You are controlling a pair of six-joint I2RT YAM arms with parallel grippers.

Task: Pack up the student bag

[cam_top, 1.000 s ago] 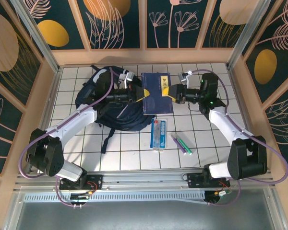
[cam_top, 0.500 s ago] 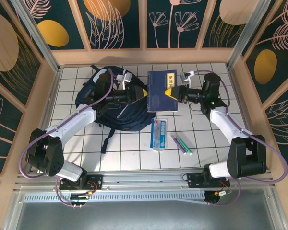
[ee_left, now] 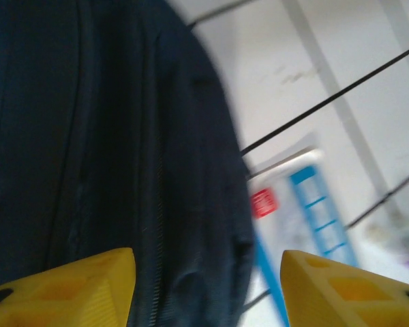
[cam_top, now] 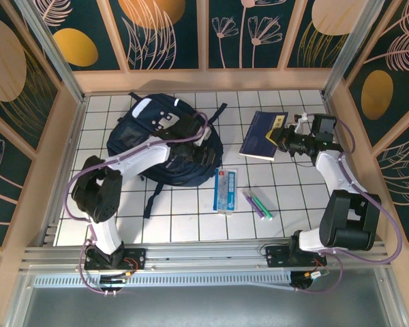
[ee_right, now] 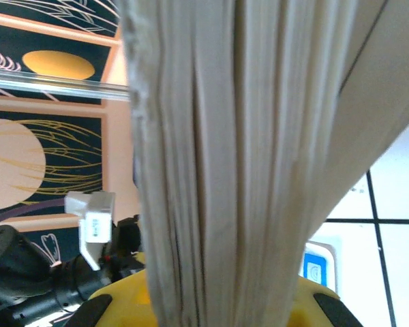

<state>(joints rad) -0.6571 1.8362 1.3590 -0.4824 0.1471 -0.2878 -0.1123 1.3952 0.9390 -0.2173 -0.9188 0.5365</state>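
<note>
Student bag (cam_top: 184, 170) lies far-left on the tiles. Your right gripper (cam_top: 281, 134) is clamped on the book (cam_top: 259, 136), well apart to the right. Your left gripper (ee_left: 208, 289) hangs fingers-apart over the bag's edge. Loading step, likely; next you need the bag's mouth held open.

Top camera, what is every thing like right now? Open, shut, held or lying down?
student bag: lying on the table; cannot tell if a zip is open.
book: closed, held by one edge.
right gripper: shut on the book.
left gripper: open, empty, over the bag's edge.
blue-and-white packet: lying flat on the table.
pens: lying flat, side by side.
</note>
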